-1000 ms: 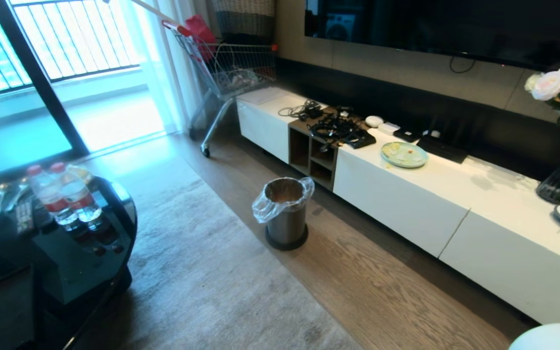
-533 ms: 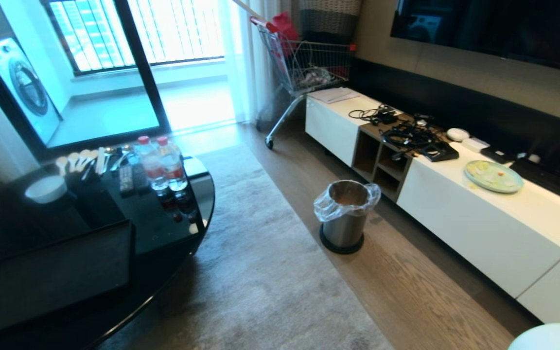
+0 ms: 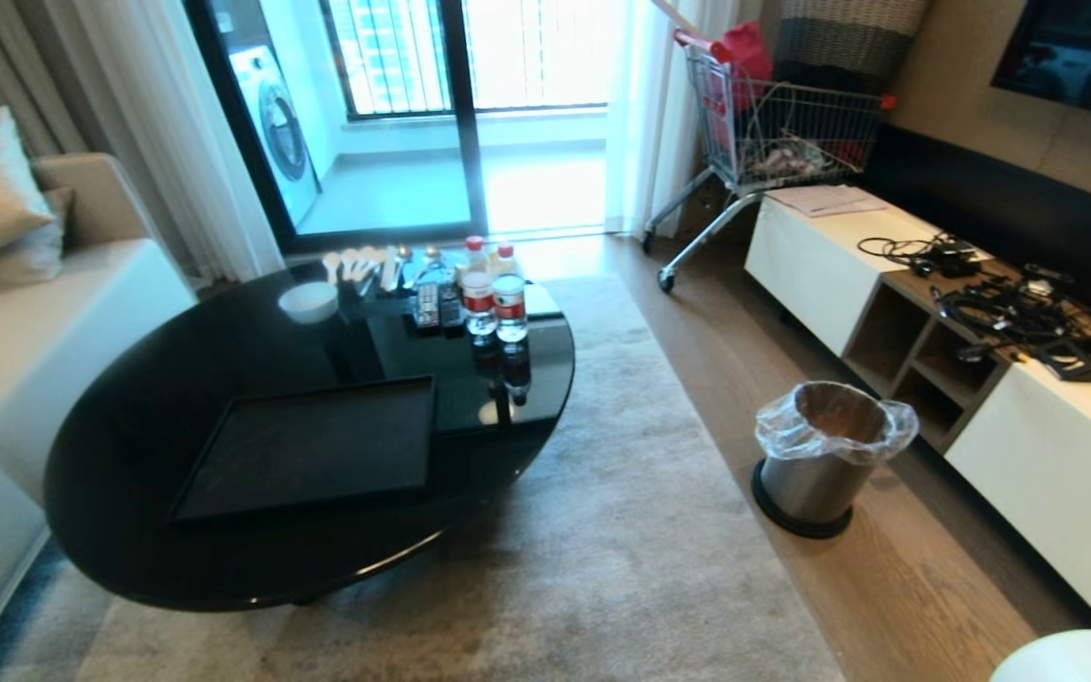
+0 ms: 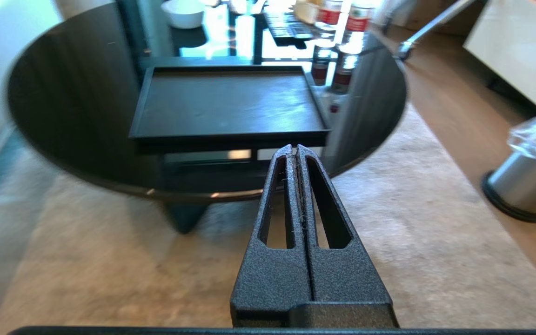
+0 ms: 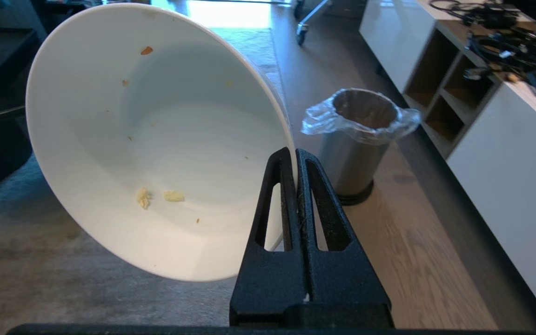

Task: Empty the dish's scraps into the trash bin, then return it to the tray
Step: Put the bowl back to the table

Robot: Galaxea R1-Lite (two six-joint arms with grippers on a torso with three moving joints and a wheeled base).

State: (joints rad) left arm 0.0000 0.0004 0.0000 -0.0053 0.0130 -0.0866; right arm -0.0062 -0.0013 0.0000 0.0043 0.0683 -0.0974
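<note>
- The dish (image 5: 156, 139) hung tipped on its side in the right gripper (image 5: 296, 156), whose jaws were pinched fully together on the rim at the dish's edge; the hollow faced the wrist camera.
- The scraps (image 5: 158, 197) amounted to a couple of pale yellow bits stuck low on the inner wall, plus some orange flecks higher up. The dish looked nearly emptied, so the return step seemed to be the one in hand.
- The trash bin (image 3: 825, 455) stood on the wood floor off the rug, near the white cabinet (image 3: 1047, 474), with its clear liner folded over the rim. It lay well apart from the dish.
- The tray (image 3: 313, 445) sat bare on the round black counter (image 3: 129, 455), toward the counter's near edge, with its long side facing the robot.
- A smaller white bowl (image 3: 309, 301) and two water bottles (image 3: 495, 296) stood at the counter's far edge, well clear of the tray.
- The left gripper (image 4: 296, 148) was closed on nothing and pointed toward the tray's near rim.
- To do the return well, the right arm would need to level the dish first, carry it in over the tray's low rim, and set it down inside before releasing.
- A thin rim pinch on glossy ware could slip if the wrist turned fast; a slow rotation seemed wiser.
</note>
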